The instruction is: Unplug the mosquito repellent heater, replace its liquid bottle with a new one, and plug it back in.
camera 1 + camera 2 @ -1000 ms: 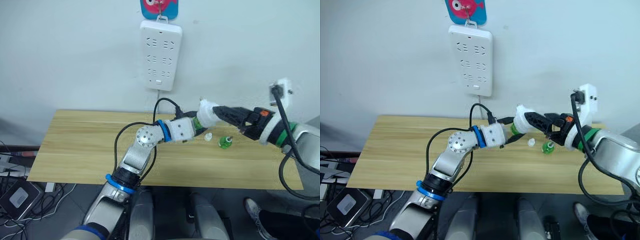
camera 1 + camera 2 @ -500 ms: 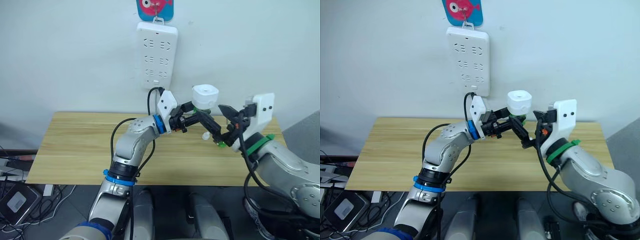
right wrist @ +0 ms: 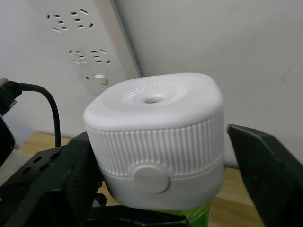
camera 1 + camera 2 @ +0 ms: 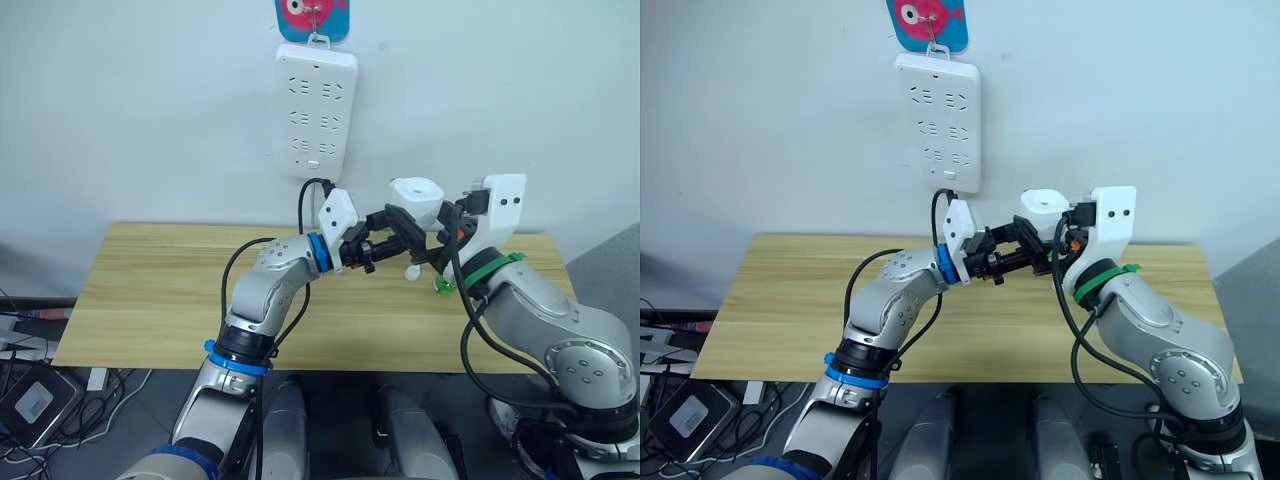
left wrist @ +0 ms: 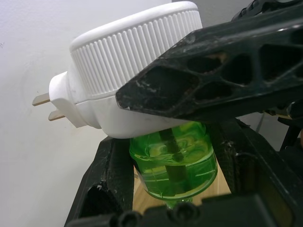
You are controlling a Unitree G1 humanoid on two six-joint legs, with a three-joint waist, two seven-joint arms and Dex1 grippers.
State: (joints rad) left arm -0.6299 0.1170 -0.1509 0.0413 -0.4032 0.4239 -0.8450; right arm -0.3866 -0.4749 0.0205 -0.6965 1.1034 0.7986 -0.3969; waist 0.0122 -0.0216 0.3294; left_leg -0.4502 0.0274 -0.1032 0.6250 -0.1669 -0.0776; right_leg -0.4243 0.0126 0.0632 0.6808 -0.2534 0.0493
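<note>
White ribbed heater (image 3: 156,142), two prongs, green bottle (image 5: 174,163) attached

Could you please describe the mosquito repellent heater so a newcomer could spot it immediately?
Below the long white wall power strip, above the wooden table, the small white ribbed plastic heater sits between both grippers. Only it has two metal prongs and a green liquid bottle underneath.
</note>
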